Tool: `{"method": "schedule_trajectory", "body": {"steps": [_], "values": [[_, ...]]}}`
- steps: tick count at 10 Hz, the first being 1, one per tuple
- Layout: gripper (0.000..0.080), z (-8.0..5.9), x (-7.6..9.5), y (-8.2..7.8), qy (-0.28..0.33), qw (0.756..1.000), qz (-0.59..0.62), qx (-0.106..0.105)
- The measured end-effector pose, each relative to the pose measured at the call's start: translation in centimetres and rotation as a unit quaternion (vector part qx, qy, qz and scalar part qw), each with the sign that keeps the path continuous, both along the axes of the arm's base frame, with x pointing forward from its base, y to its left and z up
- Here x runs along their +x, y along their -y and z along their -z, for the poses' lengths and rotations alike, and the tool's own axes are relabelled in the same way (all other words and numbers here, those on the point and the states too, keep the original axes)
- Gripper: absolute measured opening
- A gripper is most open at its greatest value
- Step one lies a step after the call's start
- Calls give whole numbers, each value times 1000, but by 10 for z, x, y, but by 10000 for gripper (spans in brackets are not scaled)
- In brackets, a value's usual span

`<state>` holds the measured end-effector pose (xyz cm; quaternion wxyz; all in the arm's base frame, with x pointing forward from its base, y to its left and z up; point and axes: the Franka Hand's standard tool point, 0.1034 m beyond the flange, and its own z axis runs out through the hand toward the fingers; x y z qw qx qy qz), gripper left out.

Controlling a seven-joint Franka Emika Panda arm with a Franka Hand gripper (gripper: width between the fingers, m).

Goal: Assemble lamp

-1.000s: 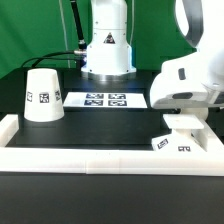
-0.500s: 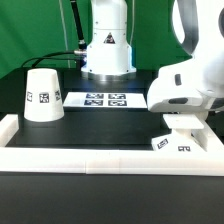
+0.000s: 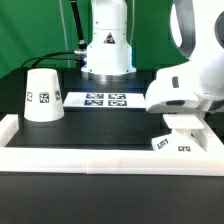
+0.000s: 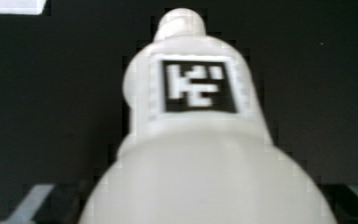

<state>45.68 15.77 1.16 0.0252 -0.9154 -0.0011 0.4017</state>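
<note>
Desk (image 3: 110,125): black, bordered by rail (image 3: 100,160).
Shade (image 3: 42,95): stands on wide end, exterior view's left, well apart; likely goes on last.
Base (image 3: 172,143): flat against rail, exterior view's right, braced.
Bulb (image 4: 190,120): seemingly clamped in closed claw (image 4: 190,205), above base, ready for seating.

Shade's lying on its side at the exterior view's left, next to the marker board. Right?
Not quite. The shade is not on its side: it stands upright, wide end down, at the exterior view's left, next to the marker board. The exterior view shows it.
</note>
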Motion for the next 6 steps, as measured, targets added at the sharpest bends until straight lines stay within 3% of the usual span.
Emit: {"method": "schedule_trajectory", "body": {"steps": [4, 5, 6], "values": [[577, 0, 0, 1, 0, 1000, 0, 0], [577, -4, 4, 5, 3, 1000, -3, 7], [577, -18, 12, 10, 2, 1000, -2, 12]]}}
